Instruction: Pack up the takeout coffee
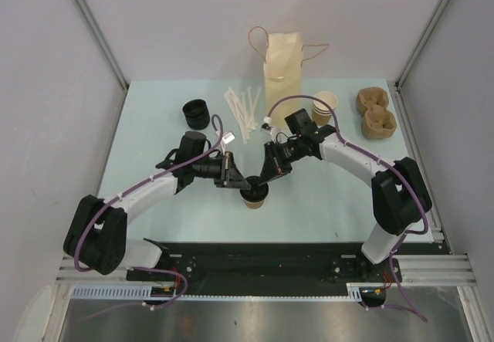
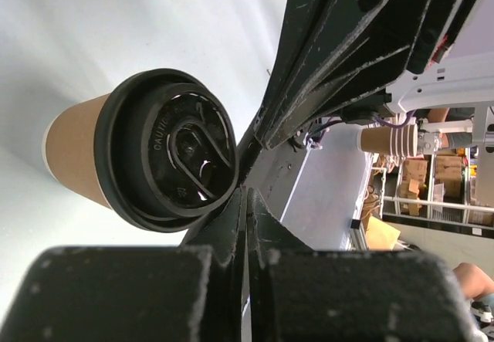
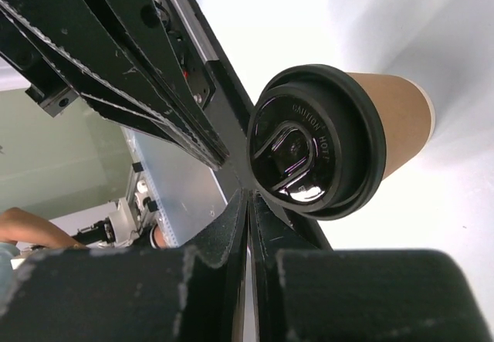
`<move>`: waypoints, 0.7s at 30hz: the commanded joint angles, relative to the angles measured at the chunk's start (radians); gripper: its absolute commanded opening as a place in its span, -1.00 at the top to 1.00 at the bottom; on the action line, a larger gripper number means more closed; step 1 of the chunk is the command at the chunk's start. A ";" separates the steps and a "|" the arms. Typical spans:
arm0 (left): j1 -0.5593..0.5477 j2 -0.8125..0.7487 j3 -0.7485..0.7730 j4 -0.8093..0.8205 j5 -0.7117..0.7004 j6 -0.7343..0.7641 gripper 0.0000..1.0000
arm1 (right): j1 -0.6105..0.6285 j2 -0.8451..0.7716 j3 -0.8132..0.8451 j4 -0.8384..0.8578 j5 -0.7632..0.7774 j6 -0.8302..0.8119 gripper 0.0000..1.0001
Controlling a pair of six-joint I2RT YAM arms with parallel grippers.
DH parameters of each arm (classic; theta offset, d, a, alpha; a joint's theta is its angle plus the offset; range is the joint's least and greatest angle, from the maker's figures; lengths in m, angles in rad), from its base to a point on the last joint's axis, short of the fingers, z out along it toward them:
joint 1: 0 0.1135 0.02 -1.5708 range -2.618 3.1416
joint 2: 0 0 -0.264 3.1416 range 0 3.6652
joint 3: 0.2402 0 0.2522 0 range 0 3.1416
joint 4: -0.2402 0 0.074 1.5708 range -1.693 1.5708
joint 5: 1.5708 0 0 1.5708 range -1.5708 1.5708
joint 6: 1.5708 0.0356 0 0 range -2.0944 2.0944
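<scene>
The takeout coffee [image 1: 254,196], a tan paper cup with a black lid, stands upright on the pale table between my two arms. My left gripper [image 1: 236,181] is at the lid's left edge and my right gripper [image 1: 268,178] at its right edge. The left wrist view has the lidded cup [image 2: 166,153] just left of the left gripper [image 2: 248,203], whose fingers are shut with nothing between them. From the right wrist, the cup [image 3: 316,150] sits right of the right gripper [image 3: 248,200], also shut on nothing. Each fingertip pair touches or nearly touches the lid's rim.
A tall paper bag [image 1: 282,68] with handles stands at the back middle. Beside it are stacked lidless cups [image 1: 324,108], tan pulp cup carriers [image 1: 376,113], white stirrers [image 1: 243,110] and a stack of black lids [image 1: 196,113]. Grey walls enclose the table.
</scene>
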 commanded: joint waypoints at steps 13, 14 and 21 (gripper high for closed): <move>-0.012 0.053 -0.039 -0.008 -0.061 0.048 1.00 | 0.022 0.110 -0.016 0.040 -0.041 0.027 0.90; -0.012 0.053 -0.039 -0.012 -0.067 0.050 1.00 | 0.022 0.111 -0.015 0.040 -0.042 0.026 0.90; -0.012 0.068 -0.033 -0.019 -0.092 0.057 1.00 | 0.015 0.145 -0.019 0.034 -0.028 0.012 0.91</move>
